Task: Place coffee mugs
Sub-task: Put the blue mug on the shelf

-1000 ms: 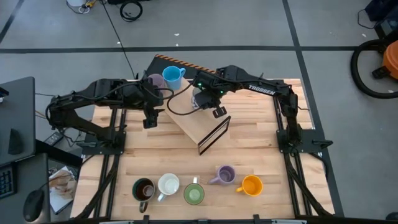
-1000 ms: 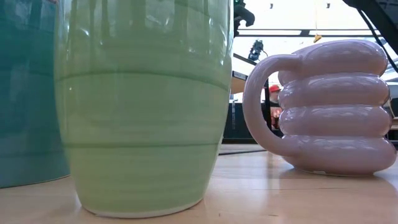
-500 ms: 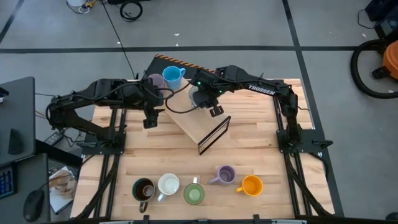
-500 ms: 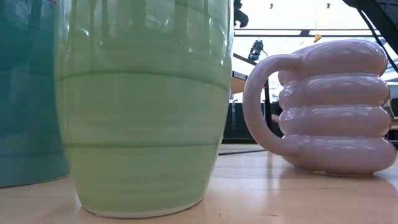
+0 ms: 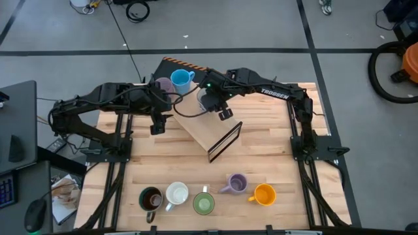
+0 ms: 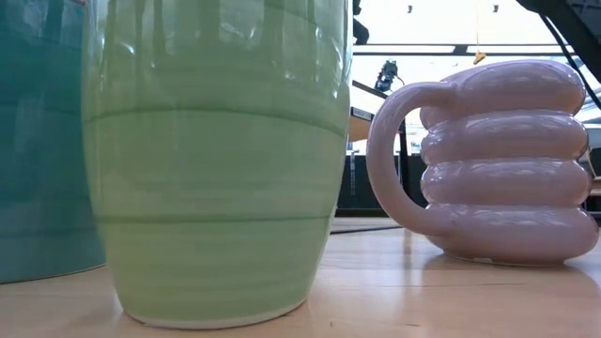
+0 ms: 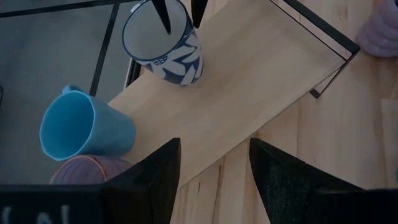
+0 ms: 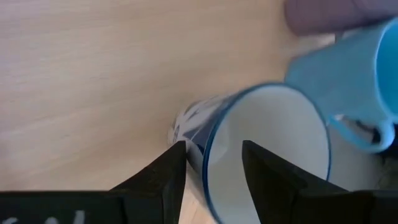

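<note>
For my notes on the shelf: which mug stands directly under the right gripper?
The white mug with the blue leaf pattern, upright on the wooden shelf. The right gripper straddles its rim; the plain blue mug sits beside it.

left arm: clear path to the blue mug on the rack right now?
Probably yes. The left gripper stands open beside the wooden rack, facing its bare edge, with the blue mug off to one side. The right gripper hangs over the neighbouring white-and-blue patterned mug, so clearance there looks tight.
</note>
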